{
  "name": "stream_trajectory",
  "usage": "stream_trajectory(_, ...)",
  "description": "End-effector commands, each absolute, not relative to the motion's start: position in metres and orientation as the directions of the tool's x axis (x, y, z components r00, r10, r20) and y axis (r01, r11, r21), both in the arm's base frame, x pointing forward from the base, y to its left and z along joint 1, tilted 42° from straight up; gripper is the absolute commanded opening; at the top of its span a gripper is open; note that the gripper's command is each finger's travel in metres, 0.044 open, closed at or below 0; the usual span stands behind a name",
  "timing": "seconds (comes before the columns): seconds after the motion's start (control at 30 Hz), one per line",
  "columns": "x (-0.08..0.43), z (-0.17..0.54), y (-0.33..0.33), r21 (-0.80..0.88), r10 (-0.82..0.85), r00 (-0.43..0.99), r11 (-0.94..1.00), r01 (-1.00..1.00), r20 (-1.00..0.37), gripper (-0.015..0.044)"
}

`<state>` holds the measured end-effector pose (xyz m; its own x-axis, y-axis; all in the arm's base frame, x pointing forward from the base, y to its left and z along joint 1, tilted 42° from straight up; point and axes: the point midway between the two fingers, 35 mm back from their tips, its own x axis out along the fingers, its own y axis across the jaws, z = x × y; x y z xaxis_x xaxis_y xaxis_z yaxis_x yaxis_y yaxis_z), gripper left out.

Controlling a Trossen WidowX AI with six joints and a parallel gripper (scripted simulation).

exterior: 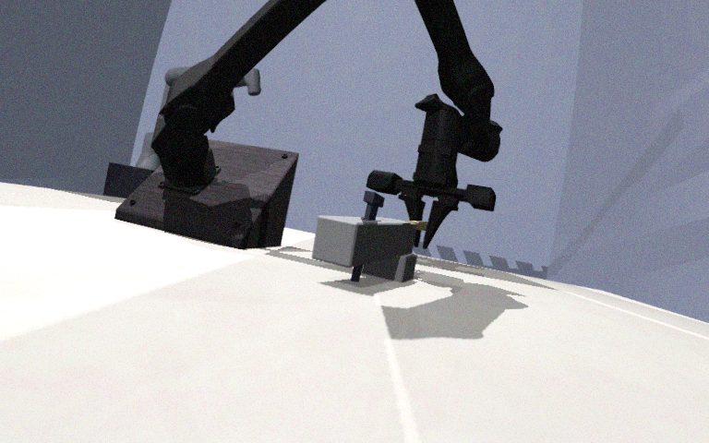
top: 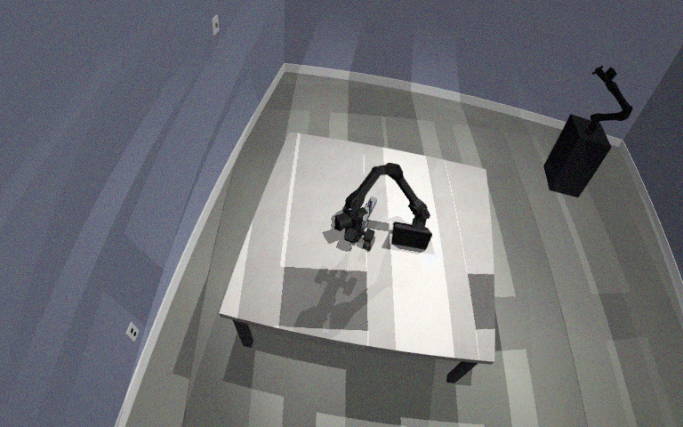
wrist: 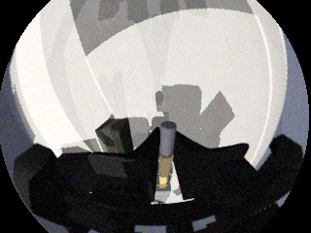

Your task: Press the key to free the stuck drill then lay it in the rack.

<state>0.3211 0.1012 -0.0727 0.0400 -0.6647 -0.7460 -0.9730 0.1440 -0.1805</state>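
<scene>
From the top, a white table (top: pixel 322 201) carries the black arm (top: pixel 389 170) (exterior: pixel 465 62), bent over a small gray block (exterior: pixel 337 240). The gripper (top: pixel 352 234) (exterior: pixel 422 246) is beside that block; the drill is too small to tell here.

In the exterior view, the block is the holder: a dark blue key (exterior: pixel 372 204) passes through it, slightly tilted, its square head standing above the top face and its lower end showing underneath. A short gold length of the drill (exterior: pixel 418 224) (wrist: pixel 165 160) shows at the block's side, between it and the gripper's fingers. How much of the drill sits inside is hidden.

In the wrist view, the gripper is closed narrowly around the drill, which has a round gray end and a shiny gold stretch. A dark boxy piece (wrist: pixel 116 135) shows beside the fingers; whether it is the rack, I cannot tell.
</scene>
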Motion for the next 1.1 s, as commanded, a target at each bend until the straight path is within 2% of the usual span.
stream_trajectory(0.0,0.321,-0.07,0.104,-0.182,-0.662,0.041,0.145,-0.973,-0.748,0.0)
stream_trajectory(1.07,0.319,-0.058,0.112,-0.182,-0.662,0.041,0.145,-0.973,-0.748,0.0)
